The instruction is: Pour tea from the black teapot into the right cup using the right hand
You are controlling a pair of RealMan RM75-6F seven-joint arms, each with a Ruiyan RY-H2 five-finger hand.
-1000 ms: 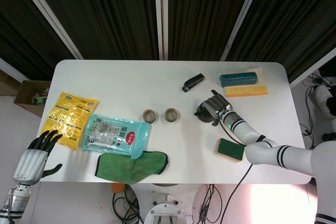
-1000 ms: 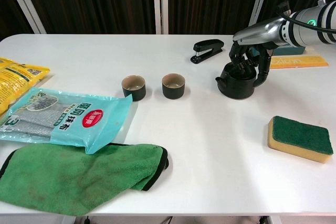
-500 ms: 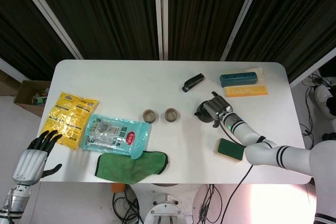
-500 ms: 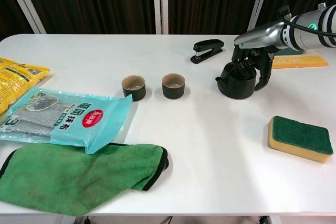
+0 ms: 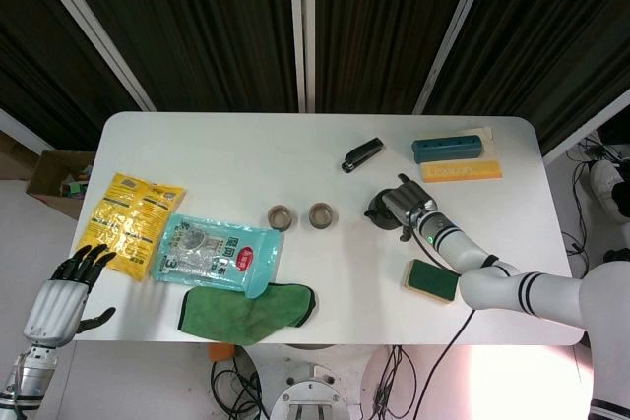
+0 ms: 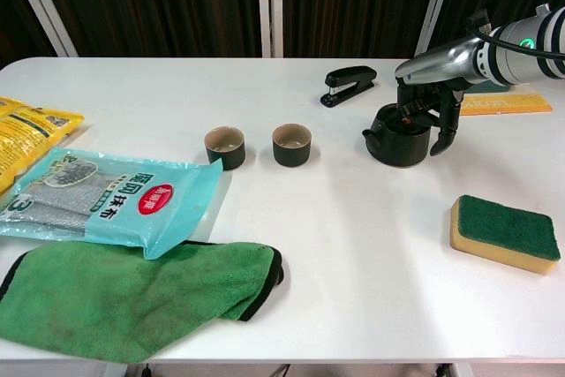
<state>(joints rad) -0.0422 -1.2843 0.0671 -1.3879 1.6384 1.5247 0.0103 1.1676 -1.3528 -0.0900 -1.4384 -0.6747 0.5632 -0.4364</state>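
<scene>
The black teapot (image 6: 395,139) stands on the white table (image 6: 353,245), right of two dark cups. The right cup (image 6: 291,144) and the left cup (image 6: 224,147) stand upright side by side. My right hand (image 6: 429,109) hangs over the teapot's right rear side, fingers curled down against it. Whether they grip its handle is hidden. From the head view, the right hand (image 5: 408,206) covers the right part of the teapot (image 5: 377,211), with the right cup (image 5: 320,213) off to its left. My left hand (image 5: 65,294) hovers off the table's front left corner, fingers spread, holding nothing.
A black stapler (image 6: 350,84) lies behind the teapot. A green-topped sponge (image 6: 505,232) sits front right. An orange box (image 6: 505,104) and a blue box (image 5: 450,149) lie at the back right. A green cloth (image 6: 132,297), teal packet (image 6: 106,200) and yellow packet (image 6: 26,134) fill the left.
My right hand has shifted a little to the right, still over the teapot's top. The teapot and cups have not moved, nor has the left hand.
</scene>
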